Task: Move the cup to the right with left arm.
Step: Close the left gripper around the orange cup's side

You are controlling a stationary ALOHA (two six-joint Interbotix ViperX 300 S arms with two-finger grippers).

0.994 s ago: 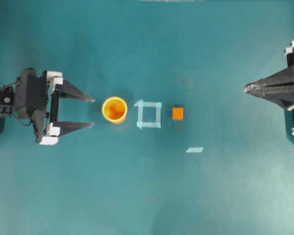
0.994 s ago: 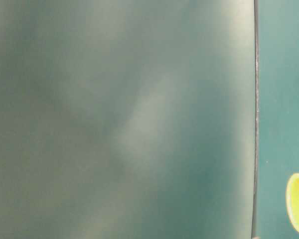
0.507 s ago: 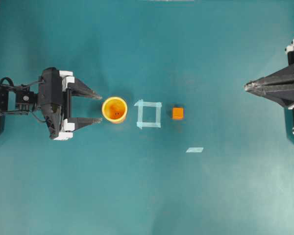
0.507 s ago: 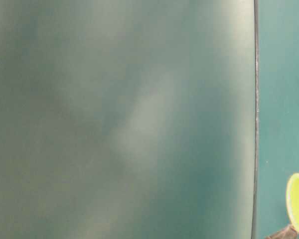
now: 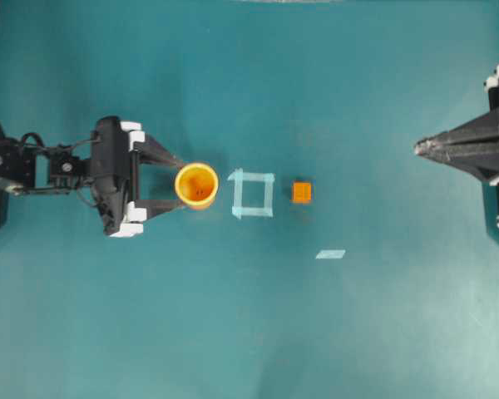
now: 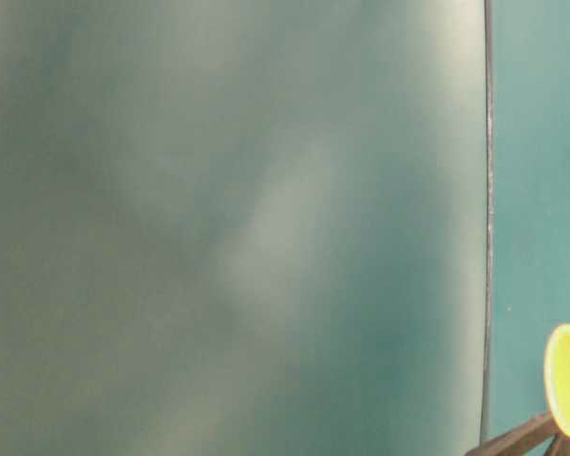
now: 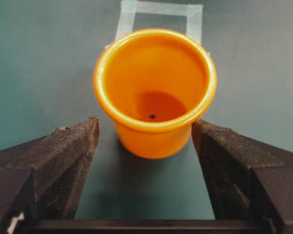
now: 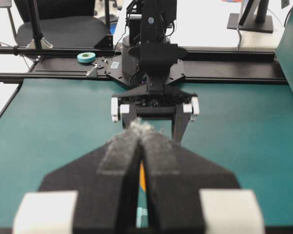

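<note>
1. Since the cup looks like thin, hollow plastic, it is probably light, fairly stiff and smooth.
2. It stands upright on the surface, just left of the tape square.
3. Left pincer is spread, its tips flanking the cup's wall; best gripped below the rim.
4. Right pincer is pressed together, well apart.

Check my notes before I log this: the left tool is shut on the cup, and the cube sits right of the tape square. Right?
Not quite. The left tool is open, its fingers either side of the cup, as the left wrist view shows. The cube does sit right of the tape square.
</note>
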